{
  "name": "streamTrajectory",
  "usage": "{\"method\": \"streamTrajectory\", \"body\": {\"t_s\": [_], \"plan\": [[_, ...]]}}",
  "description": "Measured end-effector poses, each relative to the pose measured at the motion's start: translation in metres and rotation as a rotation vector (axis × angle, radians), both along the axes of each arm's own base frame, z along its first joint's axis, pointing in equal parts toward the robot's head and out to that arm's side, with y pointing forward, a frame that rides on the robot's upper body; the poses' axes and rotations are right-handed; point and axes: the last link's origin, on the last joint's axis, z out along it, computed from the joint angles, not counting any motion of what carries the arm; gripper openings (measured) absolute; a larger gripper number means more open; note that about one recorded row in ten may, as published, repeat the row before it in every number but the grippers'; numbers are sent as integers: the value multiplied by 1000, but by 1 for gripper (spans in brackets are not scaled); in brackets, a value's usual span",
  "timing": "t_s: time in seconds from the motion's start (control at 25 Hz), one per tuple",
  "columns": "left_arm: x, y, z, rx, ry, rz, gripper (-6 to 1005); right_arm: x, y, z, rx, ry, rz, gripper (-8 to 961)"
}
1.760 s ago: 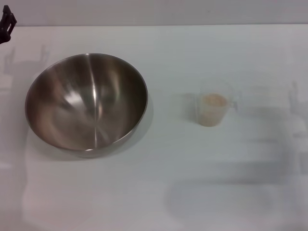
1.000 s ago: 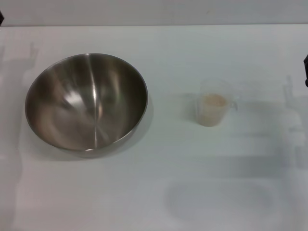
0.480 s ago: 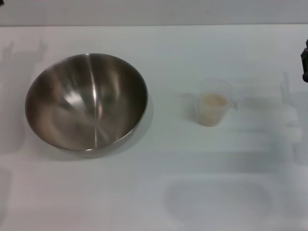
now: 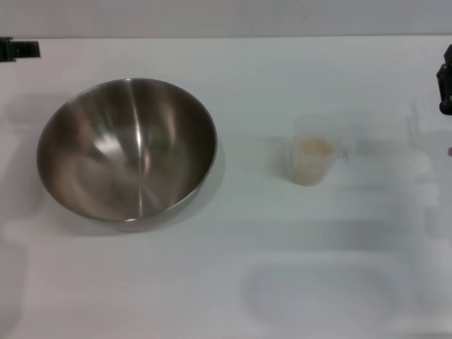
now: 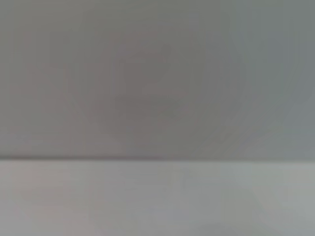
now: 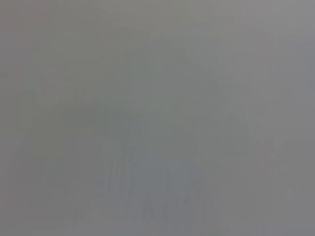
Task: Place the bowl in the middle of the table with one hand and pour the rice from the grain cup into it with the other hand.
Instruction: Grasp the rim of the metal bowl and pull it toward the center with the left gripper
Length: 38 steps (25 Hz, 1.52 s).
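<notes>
Peeking at far edges, both tools [image 4: 20, 49] [image 4: 445, 83]; spread unreadable; bowl [image 4: 127, 148] left.

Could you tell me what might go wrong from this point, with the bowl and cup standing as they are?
The bowl sits well left of the table's middle, level on its rounded base, but it may rock or slide when gripped. The clear cup is small, light and holds rice; a clumsy grasp could tip it. Both grippers, left and right, are barely in view at the edges.
</notes>
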Motion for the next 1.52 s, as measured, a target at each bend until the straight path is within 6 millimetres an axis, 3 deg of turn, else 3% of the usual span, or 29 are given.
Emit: {"method": "streamTrajectory", "body": {"t_s": [0.24,0.52,1.52], "plan": [[15,-18,-10,-152,25,15,842,-1,1,0,3,0,7,544],[15,-30,-16,-234,42,48,842,0,0,2,6,-12,6,544],[-7,-22,-40,-290,16,114,841,-1,4,4,9,-26,14,543]]}}
